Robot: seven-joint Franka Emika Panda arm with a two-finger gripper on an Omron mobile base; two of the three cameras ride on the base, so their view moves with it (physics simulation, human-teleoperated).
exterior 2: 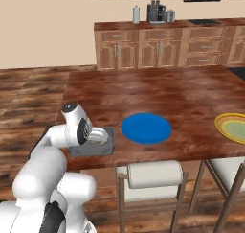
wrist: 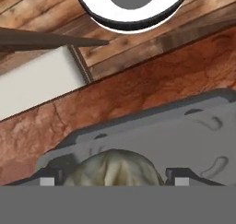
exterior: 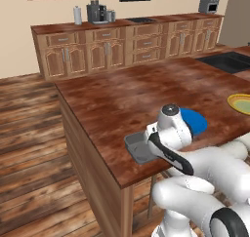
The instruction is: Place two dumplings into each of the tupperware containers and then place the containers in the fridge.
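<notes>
The dark grey tupperware container (exterior: 135,150) (exterior 2: 91,149) (wrist: 161,140) sits at the near corner of the wooden island. My gripper (exterior 2: 98,136) (wrist: 113,181) reaches down into it. A pale tan dumpling (wrist: 115,170) (exterior 2: 99,136) fills the gap between my two fingertips, just above the container's floor, and the jaws look shut on it. In the left base view my wrist covers only the right part of the container. The fridge is out of view.
A round blue plate (exterior: 196,122) (exterior 2: 146,128) lies just beyond the container. A yellow-green plate (exterior: 240,103) (exterior 2: 233,127) sits farther along the island. A stool (exterior 2: 153,173) stands under the island's near edge (exterior 2: 158,160). A sink (exterior: 229,60) is at the far end.
</notes>
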